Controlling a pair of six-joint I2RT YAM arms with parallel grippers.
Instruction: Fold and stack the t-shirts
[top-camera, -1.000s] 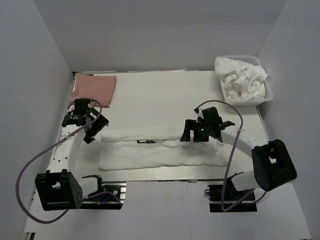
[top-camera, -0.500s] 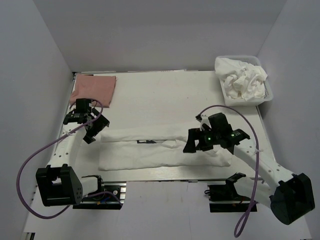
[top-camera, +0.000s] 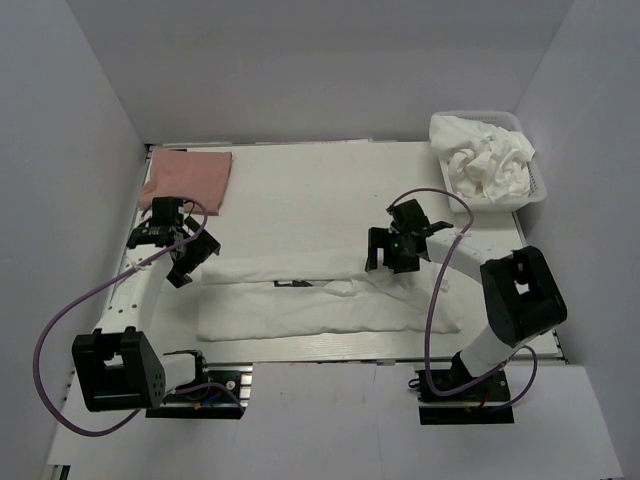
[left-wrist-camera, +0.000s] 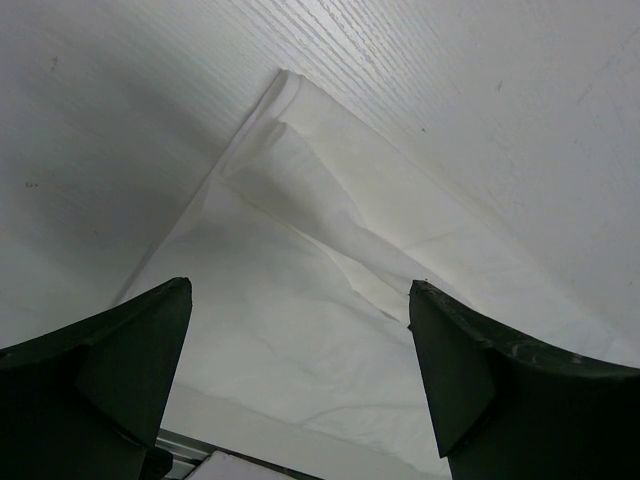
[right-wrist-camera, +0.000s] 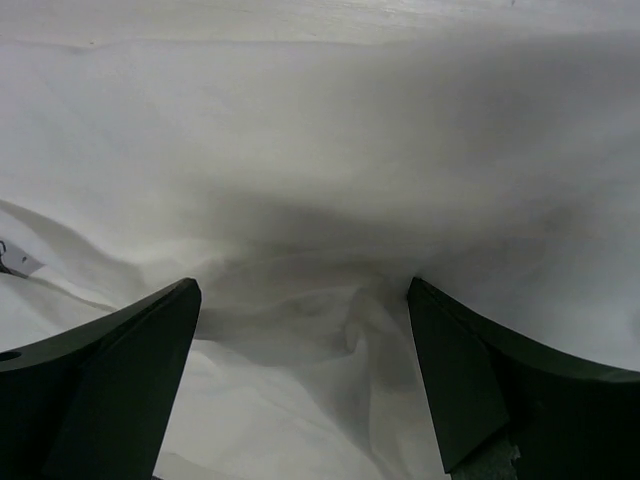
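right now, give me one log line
left tool open | right tool open | white t-shirt folded lengthwise | pink t-shirt folded

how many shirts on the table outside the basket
2: pink shirt folded at far left, white shirt part-folded in the middle. The basket holds more, uncountable.

The right claw (top-camera: 390, 264) hides part of the white t-shirt (top-camera: 300, 306) beneath it.

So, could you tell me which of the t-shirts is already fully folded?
The pink t-shirt at the far left corner, a flat rectangle. The white t-shirt in the middle lies in a long strip, and the white heap in the basket is crumpled.
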